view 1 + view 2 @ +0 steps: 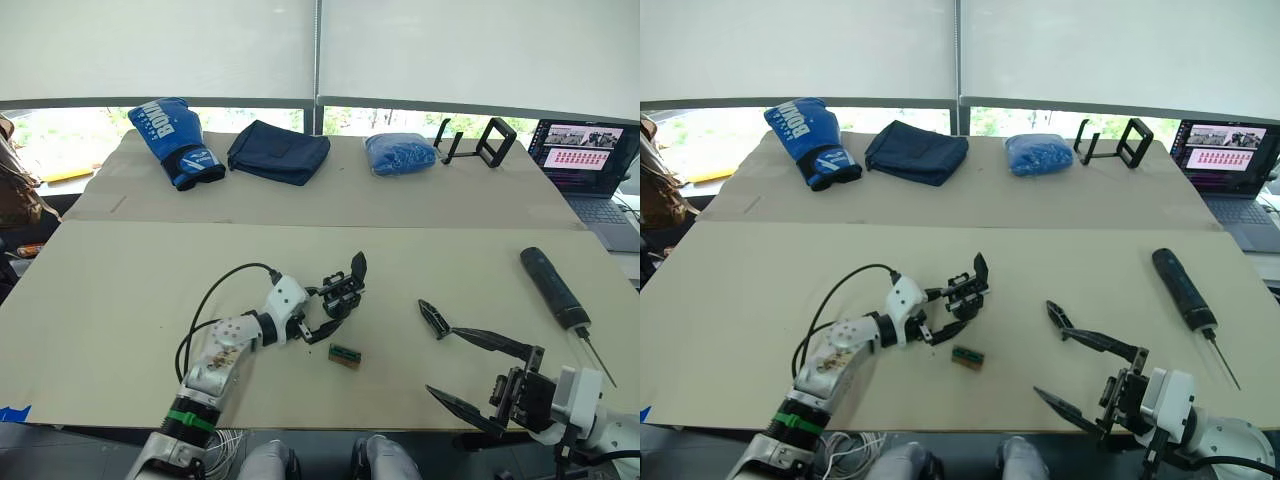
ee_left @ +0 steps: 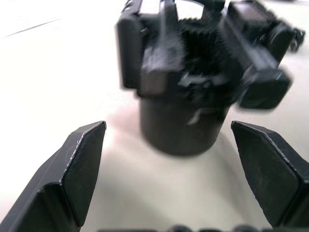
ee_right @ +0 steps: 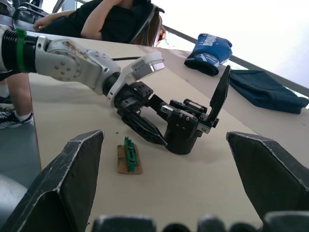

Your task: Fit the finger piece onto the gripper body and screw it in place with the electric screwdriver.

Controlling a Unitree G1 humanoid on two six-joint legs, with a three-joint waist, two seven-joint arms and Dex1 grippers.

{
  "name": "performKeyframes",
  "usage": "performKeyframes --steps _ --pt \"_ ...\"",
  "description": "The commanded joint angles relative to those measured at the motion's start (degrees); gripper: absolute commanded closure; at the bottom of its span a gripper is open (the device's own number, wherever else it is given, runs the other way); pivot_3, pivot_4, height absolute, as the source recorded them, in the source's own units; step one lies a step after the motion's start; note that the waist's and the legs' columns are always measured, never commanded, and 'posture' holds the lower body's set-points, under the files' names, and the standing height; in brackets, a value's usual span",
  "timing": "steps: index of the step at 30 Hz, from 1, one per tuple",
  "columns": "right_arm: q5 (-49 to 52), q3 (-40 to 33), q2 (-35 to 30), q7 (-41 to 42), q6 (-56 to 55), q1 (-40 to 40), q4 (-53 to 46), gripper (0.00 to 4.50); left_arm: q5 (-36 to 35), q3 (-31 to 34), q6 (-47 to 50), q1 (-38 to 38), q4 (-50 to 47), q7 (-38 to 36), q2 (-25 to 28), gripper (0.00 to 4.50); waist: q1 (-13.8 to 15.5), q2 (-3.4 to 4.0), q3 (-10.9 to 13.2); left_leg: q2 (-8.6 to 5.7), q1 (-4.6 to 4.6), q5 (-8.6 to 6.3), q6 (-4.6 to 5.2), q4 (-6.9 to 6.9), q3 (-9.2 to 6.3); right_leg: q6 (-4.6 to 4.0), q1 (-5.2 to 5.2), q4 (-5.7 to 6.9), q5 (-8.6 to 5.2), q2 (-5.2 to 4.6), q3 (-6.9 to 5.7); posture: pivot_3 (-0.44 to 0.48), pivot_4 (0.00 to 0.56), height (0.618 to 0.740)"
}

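The left gripper [image 1: 322, 318] has its jaws apart around the stubby black cylindrical gripper body [image 1: 343, 289], mid-desk, not clamped. The right gripper [image 1: 470, 372], also spread wide, sits just to the right of the small flat black tapered finger piece [image 1: 434, 318]; the long matte-black electric screwdriver [image 1: 555, 288] lies toward the desk's right edge. Closing unevenly could tip the top-heavy body.

Left gripper [image 1: 322, 318] spread wide; right gripper [image 1: 447, 365] spread wide.
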Motion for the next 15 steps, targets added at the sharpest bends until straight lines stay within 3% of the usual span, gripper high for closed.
performKeyframes --steps 1,5,9,15 --pt "0.47 -0.30 -0.02 -0.04 -1.46 -0.30 -1.00 0.00 -4.52 1.18 -3.10 -3.90 5.97 -12.00 3.38 0.12 -0.01 0.01 -0.01 0.00 0.01 0.00 0.00 0.01 0.01 0.00 0.00 0.02 0.00 0.01 -0.03 0.000 0.150 0.740" --pt "0.54 -0.30 -0.31 -0.51 -0.67 -0.39 -1.85 0.00 -5.56 1.06 -7.29 -10.36 16.03 -21.09 4.39 0.12 0.03 0.02 0.00 0.00 0.01 0.01 -0.03 0.01 0.05 0.02 -0.02 0.03 -0.02 0.04 -0.11 0.000 0.150 0.740" --pt "0.65 -0.37 -0.67 -1.17 0.12 -0.15 -3.04 0.00 -4.19 0.13 -13.69 -17.56 28.17 -27.57 1.99 0.12 0.32 0.02 0.00 -0.05 -0.07 0.00 -0.01 0.06 0.05 0.02 -0.03 0.00 -0.01 0.03 -0.21 0.000 0.150 0.740" --pt "0.30 -0.62 -0.97 -2.73 1.03 0.29 -4.57 0.00 -0.17 -0.23 -25.57 -25.41 43.97 -30.16 -2.88 0.12 0.25 -0.02 0.02 -0.23 -0.09 0.00 0.02 0.07 0.05 0.01 -0.02 -0.02 0.01 0.01 -0.23 0.000 0.150 0.740"
